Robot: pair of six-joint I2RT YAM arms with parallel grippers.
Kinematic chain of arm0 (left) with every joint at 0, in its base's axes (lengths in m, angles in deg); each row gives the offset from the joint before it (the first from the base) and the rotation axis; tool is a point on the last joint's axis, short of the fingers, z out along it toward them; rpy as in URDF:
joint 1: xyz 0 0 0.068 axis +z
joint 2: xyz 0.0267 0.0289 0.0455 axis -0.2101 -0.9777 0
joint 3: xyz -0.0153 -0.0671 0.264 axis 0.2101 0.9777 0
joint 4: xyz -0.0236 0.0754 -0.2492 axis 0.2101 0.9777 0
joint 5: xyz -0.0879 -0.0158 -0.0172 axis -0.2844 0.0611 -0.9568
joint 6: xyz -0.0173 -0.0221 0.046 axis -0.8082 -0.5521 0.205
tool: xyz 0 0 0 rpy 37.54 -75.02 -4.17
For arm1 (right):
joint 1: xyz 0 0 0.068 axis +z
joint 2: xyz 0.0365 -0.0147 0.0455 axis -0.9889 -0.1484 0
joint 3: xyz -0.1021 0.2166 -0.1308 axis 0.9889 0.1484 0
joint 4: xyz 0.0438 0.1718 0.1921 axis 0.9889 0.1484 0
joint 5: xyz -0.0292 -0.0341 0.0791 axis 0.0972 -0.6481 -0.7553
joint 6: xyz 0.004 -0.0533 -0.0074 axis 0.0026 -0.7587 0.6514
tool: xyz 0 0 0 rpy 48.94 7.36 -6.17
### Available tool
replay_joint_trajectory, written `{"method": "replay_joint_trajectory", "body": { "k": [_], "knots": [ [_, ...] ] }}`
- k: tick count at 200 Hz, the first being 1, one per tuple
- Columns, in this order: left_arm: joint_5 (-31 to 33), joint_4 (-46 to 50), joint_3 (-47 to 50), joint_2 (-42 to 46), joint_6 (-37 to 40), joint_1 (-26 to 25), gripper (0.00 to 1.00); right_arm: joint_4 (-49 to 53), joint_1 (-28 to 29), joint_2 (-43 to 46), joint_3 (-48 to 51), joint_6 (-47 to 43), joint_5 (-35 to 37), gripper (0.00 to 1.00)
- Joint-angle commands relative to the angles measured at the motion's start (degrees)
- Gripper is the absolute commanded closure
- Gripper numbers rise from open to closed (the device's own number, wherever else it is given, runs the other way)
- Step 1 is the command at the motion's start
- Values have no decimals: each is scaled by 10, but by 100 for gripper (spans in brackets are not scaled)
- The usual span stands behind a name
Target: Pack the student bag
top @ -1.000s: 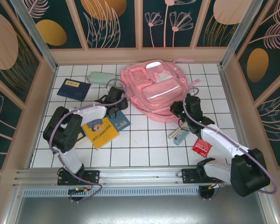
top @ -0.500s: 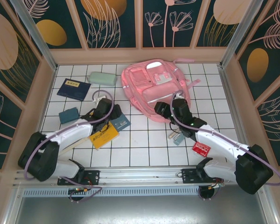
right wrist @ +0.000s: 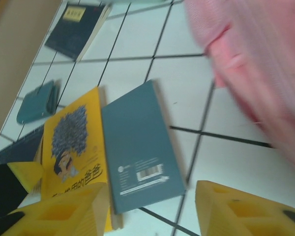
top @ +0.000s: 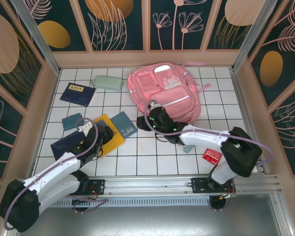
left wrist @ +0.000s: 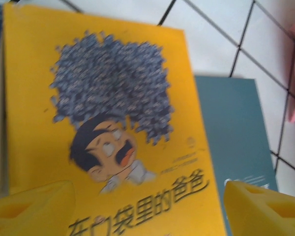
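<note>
Left gripper point(left wrist: 147, 209) hangs low over the yellow book point(left wrist: 113, 98) with its fingers spread wide and nothing between them. The right gripper point(right wrist: 152, 206) is likewise released and empty, its fingers apart above the tiles. The student bag point(top: 164, 93) lies flat at the back of the table, front pockets up, its lower edge just beside the right gripper. From these views I cannot tell whether its main opening is unzipped. Just in front of the bag's lower left corner lies a teal book point(right wrist: 137, 147), edge to edge with the yellow book. Farther out are a dark blue book point(top: 77, 93), a mint pencil case point(top: 108, 82), a small teal pouch point(top: 72, 121) and a red card point(top: 212, 157). The main risk, as I judge it, is the two arms meeting. Both grippers point at the same pair of books and could knock together. A thin book lying flat also gives the fingers little edge, so they may slide off or shove it against its neighbour. And if the bag is zipped, nothing will go in.
</note>
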Motion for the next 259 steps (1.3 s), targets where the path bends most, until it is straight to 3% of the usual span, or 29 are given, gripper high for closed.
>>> {"method": "replay_joint_trajectory", "body": {
  "k": [1,44,105,175,259],
  "knots": [
    [-10,45,31,25,-47,2,21,-28,21,-64,-58,-13,-29,57],
    [-33,61,74,58,-75,2,23,-14,43,-189,-153,-5,-73,65],
    [-44,52,89,74,-74,2,22,48,34,-301,-237,3,-60,74],
    [-46,59,81,59,-69,2,22,79,-28,-285,-190,1,17,76],
    [-16,114,56,54,-71,2,24,53,56,-215,-208,-57,19,65]
  ]
}}
